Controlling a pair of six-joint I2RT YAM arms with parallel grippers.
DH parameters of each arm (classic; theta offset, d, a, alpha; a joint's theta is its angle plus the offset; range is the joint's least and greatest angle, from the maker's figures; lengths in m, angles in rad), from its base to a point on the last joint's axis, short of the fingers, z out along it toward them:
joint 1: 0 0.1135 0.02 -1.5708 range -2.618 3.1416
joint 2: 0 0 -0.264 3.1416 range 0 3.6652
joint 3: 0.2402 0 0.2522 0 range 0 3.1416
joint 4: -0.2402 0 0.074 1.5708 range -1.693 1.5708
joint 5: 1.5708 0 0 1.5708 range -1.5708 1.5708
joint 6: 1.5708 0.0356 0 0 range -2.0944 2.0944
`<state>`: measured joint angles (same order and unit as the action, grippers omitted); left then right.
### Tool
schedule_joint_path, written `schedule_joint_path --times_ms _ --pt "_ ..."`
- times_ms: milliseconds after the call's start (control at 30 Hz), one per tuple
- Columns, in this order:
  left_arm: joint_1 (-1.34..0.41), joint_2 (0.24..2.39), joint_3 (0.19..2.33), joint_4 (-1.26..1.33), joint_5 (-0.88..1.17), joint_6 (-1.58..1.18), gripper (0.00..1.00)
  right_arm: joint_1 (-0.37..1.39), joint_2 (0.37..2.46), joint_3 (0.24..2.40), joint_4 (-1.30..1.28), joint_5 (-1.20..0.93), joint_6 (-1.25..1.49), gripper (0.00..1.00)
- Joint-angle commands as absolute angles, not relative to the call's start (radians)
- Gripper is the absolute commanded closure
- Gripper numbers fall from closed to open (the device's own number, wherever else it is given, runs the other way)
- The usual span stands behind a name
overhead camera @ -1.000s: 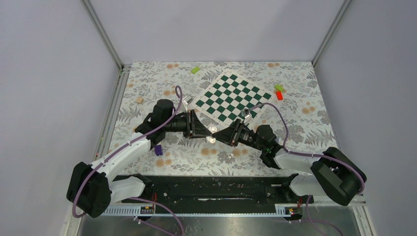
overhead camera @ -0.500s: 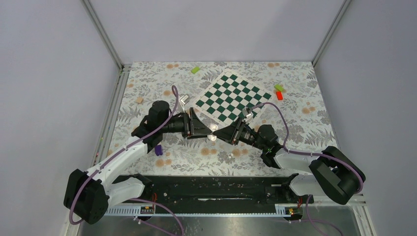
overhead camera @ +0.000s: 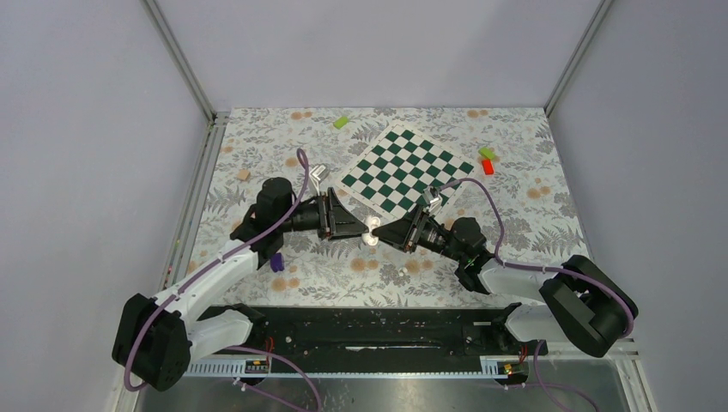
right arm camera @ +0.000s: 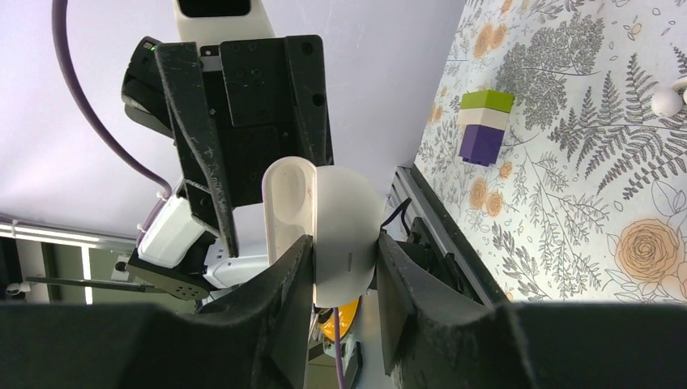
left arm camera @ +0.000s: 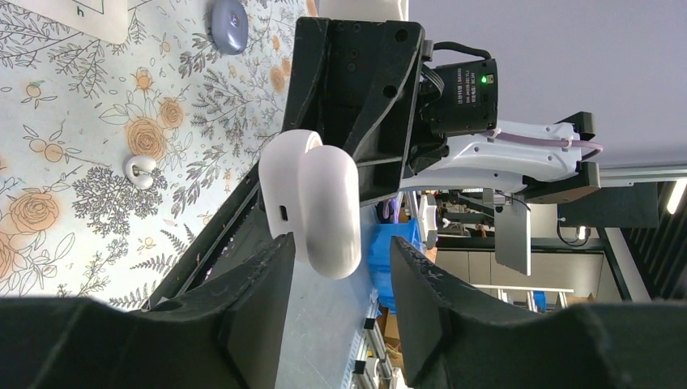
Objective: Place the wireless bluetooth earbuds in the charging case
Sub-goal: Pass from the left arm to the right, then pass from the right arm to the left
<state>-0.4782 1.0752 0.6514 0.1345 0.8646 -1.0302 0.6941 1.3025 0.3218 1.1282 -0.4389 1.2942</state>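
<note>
Two end effectors: the left end effector [overhead camera: 356, 227] and the right end effector [overhead camera: 384, 233], with one charging case [overhead camera: 372, 226] between them. One earbud [overhead camera: 401, 271] shows on the worktop [overhead camera: 549, 215], near the right end effector. Beyond both lie one chessboard [overhead camera: 403, 167], two green blocks [overhead camera: 342, 122] [overhead camera: 487, 153], one red block [overhead camera: 488, 166] and one tan block [overhead camera: 244, 174]. One stacked block [overhead camera: 276, 262] lies near the left end effector.

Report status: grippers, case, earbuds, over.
Right gripper shut on charging case, off the table. Left gripper open, fingers either side of case. One earbud lying on tablecloth, not inserted.
</note>
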Motion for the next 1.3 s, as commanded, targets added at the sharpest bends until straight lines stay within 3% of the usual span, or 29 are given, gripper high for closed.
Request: schedule_joint_path --times_ms 0,167,467,600,800,967,1133,1267 --pt "-0.474 1.095 0.656 0.225 0.891 -1.046 0.54 0.688 1.302 0.336 1.214 -0.461 1.3 0.87" --pt "-0.474 1.115 0.653 0.244 0.898 -1.055 0.61 0.688 1.303 0.338 1.215 -0.467 1.302 0.87" --pt "-0.473 1.119 0.647 0.274 0.901 -1.075 0.66 0.689 1.313 0.34 1.219 -0.471 1.303 0.87" --pt "-0.474 1.119 0.64 0.275 0.903 -1.077 0.77 0.687 1.316 0.338 1.219 -0.472 1.302 0.87" --pt "-0.475 1.116 0.649 0.242 0.899 -1.054 0.54 0.687 1.314 0.34 1.212 -0.474 1.302 0.87" --pt "-0.485 1.069 0.751 -0.053 0.772 -0.879 0.42 0.688 1.276 0.353 1.12 -0.472 1.272 0.88" --pt "-0.541 1.05 0.843 -0.245 0.628 -0.745 0.2 0.687 1.215 0.381 0.971 -0.463 1.215 0.88" --pt "-0.624 1.038 0.921 -0.384 0.447 -0.646 0.18 0.688 1.174 0.405 0.865 -0.451 1.171 0.88"
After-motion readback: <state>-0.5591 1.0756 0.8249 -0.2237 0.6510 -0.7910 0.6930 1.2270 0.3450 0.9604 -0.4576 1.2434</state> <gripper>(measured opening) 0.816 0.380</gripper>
